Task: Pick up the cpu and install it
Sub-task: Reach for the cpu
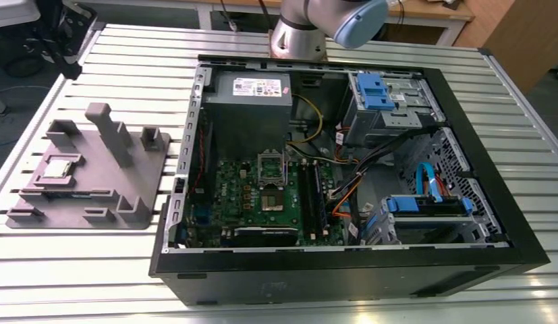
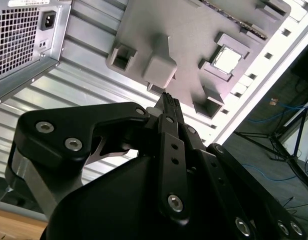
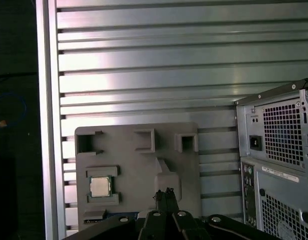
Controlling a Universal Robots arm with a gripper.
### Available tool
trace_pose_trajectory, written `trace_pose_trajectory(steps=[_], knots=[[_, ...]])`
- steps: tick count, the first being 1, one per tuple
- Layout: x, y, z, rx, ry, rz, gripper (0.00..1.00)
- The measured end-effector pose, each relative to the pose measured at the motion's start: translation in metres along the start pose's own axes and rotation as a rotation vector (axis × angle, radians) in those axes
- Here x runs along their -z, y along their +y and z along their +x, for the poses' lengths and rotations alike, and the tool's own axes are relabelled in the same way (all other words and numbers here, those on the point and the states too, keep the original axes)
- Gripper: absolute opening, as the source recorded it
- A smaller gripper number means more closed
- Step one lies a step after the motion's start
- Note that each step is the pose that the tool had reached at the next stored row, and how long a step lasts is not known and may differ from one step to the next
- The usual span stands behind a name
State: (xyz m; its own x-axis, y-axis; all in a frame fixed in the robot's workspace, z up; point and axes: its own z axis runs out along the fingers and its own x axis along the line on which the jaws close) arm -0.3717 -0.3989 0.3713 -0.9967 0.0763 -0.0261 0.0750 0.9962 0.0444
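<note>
Bright glare bands the slatted table (image 3: 143,82); computer case (image 1: 351,273) interior shadowed

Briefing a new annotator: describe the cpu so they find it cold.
On the slatted metal table, to the exterior view's left of the open computer case, lies a grey moulded fixture plate. The cpu sits in a square recess on the plate's side away from the case. It is the only flat silvery square there, amid matte grey posts and pockets.

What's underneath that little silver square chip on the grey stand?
The cpu sits in a square pocket of the grey stand, which rests on the slatted metal table. The pocket's floor is covered by the chip itself.
</note>
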Motion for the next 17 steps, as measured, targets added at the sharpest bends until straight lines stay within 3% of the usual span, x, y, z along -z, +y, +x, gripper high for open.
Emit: trace_pose_trajectory(steps=[9, 17], knots=[[-0.0026, -0.0012, 0.0143, 0.000, 0.0000, 0.0000, 0.11], [-0.0065, -0.0027, 0.0315, 0.000, -0.0002, 0.0017, 0.11]])
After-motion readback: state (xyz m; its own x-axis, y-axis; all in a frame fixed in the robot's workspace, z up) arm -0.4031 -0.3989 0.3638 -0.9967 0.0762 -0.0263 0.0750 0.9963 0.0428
